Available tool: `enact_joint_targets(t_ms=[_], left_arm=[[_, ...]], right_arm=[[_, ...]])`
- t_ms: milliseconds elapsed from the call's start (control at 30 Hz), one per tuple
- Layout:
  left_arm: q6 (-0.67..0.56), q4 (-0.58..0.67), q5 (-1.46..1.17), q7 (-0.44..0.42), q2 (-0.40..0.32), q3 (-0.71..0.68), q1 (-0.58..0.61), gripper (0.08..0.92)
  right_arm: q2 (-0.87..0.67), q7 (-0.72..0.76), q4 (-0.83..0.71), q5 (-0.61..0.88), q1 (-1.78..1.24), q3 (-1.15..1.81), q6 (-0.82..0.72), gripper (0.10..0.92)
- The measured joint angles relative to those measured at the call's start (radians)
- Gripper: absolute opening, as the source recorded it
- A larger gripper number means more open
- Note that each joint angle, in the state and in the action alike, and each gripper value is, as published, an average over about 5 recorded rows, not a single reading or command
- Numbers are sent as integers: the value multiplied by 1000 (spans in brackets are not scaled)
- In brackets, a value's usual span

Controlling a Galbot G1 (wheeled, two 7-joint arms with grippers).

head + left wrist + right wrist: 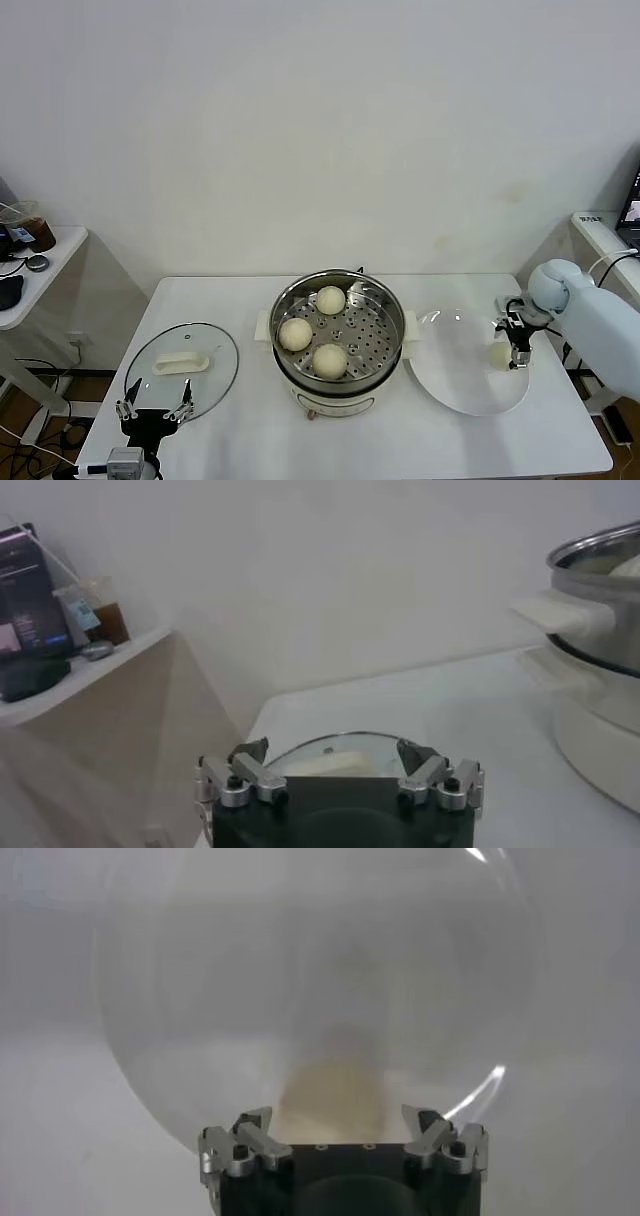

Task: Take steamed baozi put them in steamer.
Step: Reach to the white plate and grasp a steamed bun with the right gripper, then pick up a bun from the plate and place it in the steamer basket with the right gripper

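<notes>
1. Right gripper [516, 352] is down over the right side of the plate [455, 385], jaws spread wide. In the right wrist view [340, 1133] the two fingers stand well apart with the last bun between them, and nothing's pinched.
2. That bun [500, 353] sits on the plate near its right rim, right at the gripper's fingertips. From the wrist cam it's a blurry cream blob [335, 1088] just ahead of the jaws. Can't tell if a finger is actually touching it.
3. The plate is flat, white and round, just right of the steamer, its left edge tucked close to the steamer's right handle.
4. Steamer [385, 300] is in the middle of the table [250, 430], a shiny steel pot on a cream base. Three buns are on the perforated tray inside: one at the back [331, 299], one on the left [295, 334], one at the front [330, 360], spaced apart from each other.
5. Left gripper [155, 410] is parked at the near left edge of the table, also wide open and holding nothing [340, 770].
6. The glass lid [183, 365] lies flat on the table just beyond the left gripper, handle up, well left of the steamer.
</notes>
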State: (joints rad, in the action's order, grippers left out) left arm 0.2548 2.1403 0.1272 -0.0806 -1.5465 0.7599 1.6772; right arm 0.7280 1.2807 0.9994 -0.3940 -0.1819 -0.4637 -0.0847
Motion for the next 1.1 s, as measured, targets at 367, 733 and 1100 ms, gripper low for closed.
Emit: enact_joint_targets(t_ms=[367,733,1100], left_arm=[[-1,-10,3,0,0,-3,-1,823],[-1,-14,4,0,0,-8,-7,823],[-7,-23,10,5,2,-13,-18,823]], right_arm=[[14,-17,-20,-15,-15,9,-9,779],[-11,-13,-13,-2,-2,10,-22,551],[-58,1,100,139,126,-102,-84,541]])
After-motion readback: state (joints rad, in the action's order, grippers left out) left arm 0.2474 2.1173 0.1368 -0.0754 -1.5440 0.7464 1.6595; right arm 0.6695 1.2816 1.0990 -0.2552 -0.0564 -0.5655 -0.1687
